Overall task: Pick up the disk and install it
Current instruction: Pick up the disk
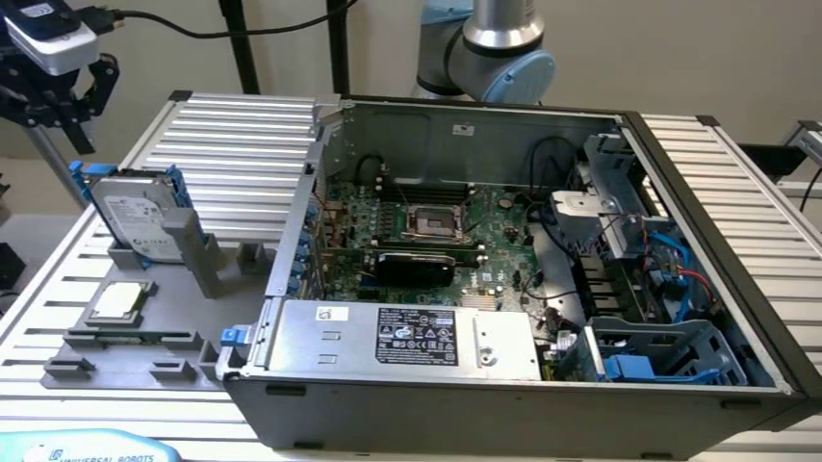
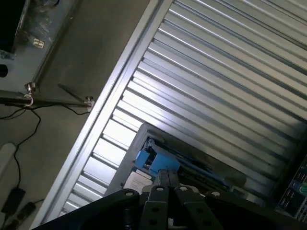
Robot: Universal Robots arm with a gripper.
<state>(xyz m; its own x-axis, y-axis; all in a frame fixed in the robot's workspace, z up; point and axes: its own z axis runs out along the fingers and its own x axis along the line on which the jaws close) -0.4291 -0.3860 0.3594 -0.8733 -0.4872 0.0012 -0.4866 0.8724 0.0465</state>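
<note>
- The disk (image 1: 133,219) stands on edge in a grey holder (image 1: 192,258) on the desk (image 1: 244,130), at the exterior view's left, beside the open computer case (image 1: 719,192).
- The gripper (image 1: 62,101) hangs above it, apart — fingers clenched on nothing.
- The disk is probably stiff, weighty and shock-sensitive, with slick metal faces — its blue frame (image 1: 181,189) looks the surer hold.

Bright, even light, with glare on the ribbed table (image 2: 120,133).

Blue-framed disk (image 1: 133,219) upright in grey stand (image 1: 192,252)
</note>
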